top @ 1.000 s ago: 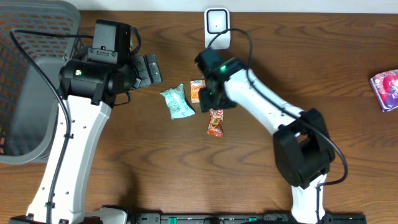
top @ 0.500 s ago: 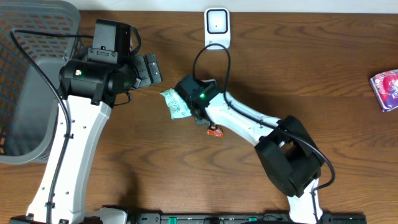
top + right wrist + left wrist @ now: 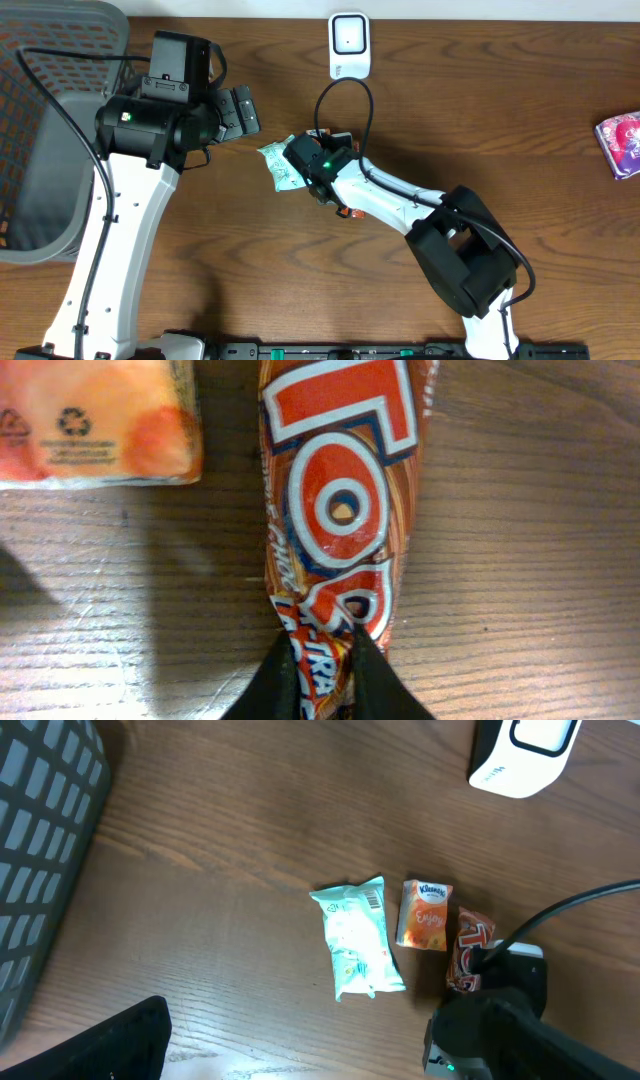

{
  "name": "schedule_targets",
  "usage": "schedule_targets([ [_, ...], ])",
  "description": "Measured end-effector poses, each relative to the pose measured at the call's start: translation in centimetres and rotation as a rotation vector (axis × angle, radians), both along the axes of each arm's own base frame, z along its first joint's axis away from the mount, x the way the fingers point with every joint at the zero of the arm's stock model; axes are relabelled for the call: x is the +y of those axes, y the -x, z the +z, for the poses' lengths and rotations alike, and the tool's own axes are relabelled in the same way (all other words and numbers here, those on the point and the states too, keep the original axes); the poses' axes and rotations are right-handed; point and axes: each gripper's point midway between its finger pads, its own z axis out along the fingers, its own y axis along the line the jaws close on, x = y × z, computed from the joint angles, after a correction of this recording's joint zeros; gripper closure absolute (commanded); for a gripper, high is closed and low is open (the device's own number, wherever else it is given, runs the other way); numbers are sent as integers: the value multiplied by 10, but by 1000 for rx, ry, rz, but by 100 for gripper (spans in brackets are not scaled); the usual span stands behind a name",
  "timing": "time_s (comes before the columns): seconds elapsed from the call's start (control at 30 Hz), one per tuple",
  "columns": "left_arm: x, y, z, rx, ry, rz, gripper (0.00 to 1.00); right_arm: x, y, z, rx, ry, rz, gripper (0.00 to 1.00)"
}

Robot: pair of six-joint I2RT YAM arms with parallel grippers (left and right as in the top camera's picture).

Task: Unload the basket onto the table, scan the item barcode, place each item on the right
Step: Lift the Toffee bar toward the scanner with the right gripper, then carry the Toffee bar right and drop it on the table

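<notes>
The right claw [image 3: 322,650] is pinched shut on one end of the red-and-orange snack bar [image 3: 340,510], which lies on the desk [image 3: 520,560] just beside an orange tissue pack [image 3: 95,420]. A pale green packet [image 3: 358,945] lies next to that pack. The scanner [image 3: 348,45] stands apart at the desk's back edge. The left claw [image 3: 236,112] hovers, seemingly wide open and empty.

wipes pack [image 3: 357,942] 1 | tissue pack [image 3: 424,916] 1 | candy bar [image 3: 340,510] 1 | scanner [image 3: 349,42] 1 | basket [image 3: 60,60] 1 | pink pack [image 3: 622,143] 1

glossy red-orange candy bar with white lettering [image 3: 340,510] lies flat, one end pinched; white boxy scanner [image 3: 349,45] sits apart.
</notes>
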Motion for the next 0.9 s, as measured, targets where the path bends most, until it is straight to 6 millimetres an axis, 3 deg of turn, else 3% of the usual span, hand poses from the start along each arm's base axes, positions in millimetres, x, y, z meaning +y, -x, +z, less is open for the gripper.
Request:
schedule_targets([
  [0.23,0,0,0,0,0,0,2,-7,-9,3,124,-165,-49,99],
  [0.43,0,0,0,0,0,0,2,-27,-29,16,293,-502,-53,99],
  [0.63,0,0,0,0,0,0,2,-54,-46,47,364,-903,7,99],
  [0.8,0,0,0,0,0,0,2,-57,-41,58,361,-1169,73,99],
  [0.9,0,0,0,0,0,0,2,-57,-30,53,357,-1300,103,99],
])
